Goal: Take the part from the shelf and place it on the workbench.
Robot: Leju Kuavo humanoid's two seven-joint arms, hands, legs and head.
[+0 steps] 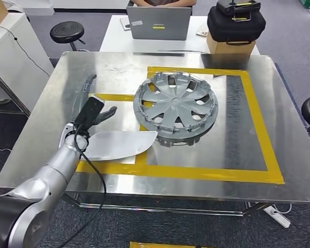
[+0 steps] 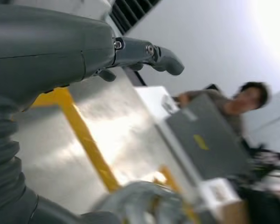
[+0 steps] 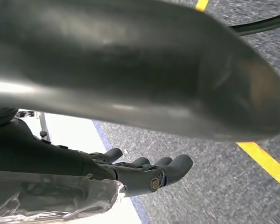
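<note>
Robotics lab, taped steel workbench (image 1: 60, 129), laptop (image 1: 158, 23), stools (image 1: 66, 31)

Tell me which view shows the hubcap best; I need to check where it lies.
The head view: the whole hubcap lies on the workbench inside the yellow tape. The left wrist view catches only a blurred grey edge; the right wrist view faces the floor.

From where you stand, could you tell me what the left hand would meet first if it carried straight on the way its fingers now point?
The left hand points across the workbench toward the grey wheel cover. Its rim would probably come first, though the hand's height above the table is unclear.
</note>
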